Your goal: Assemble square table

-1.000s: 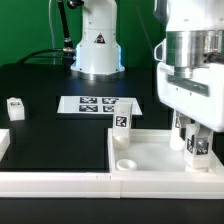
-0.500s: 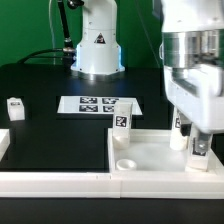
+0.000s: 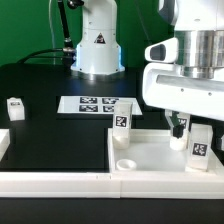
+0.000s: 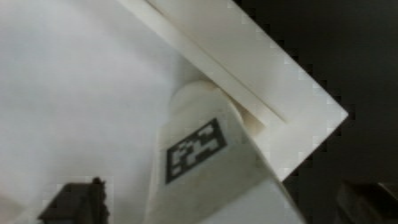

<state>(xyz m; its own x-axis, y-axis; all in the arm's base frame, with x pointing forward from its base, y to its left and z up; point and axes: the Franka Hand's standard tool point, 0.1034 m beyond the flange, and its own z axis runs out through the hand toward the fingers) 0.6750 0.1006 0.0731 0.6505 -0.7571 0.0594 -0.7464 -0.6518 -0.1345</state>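
Square tabletop (image 3: 150, 152) lies tray-side up on the black table (image 3: 55, 140), at the exterior view's right, with one empty corner socket (image 3: 126, 163) showing at its near corner. One tagged leg (image 3: 200, 146) stands upright inside the rim, toward the exterior view's right. Whether it is fully seated in its socket cannot be told. Wrist view has this leg close against a corner of the rim. End effector (image 4: 219, 203) sits over the leg's upper part, fingers (image 4: 75, 200) spread wide, one on each side, clamped on nothing. Second leg (image 3: 121, 121) stands in the tabletop's far corner. Third leg (image 3: 14, 108) stands well apart at the exterior view's left. Marker board (image 3: 97, 104) lies behind, border rail (image 3: 55, 181) along the front. Handling, as judged: parts look like stiff, light, smooth plastic, so a leg would probably tip or slip if nudged. Best hold is squarely across a leg's flat sides, above the lower end that must enter a socket. Tabletop probably slides under a sideways push, so pressing should go straight down.
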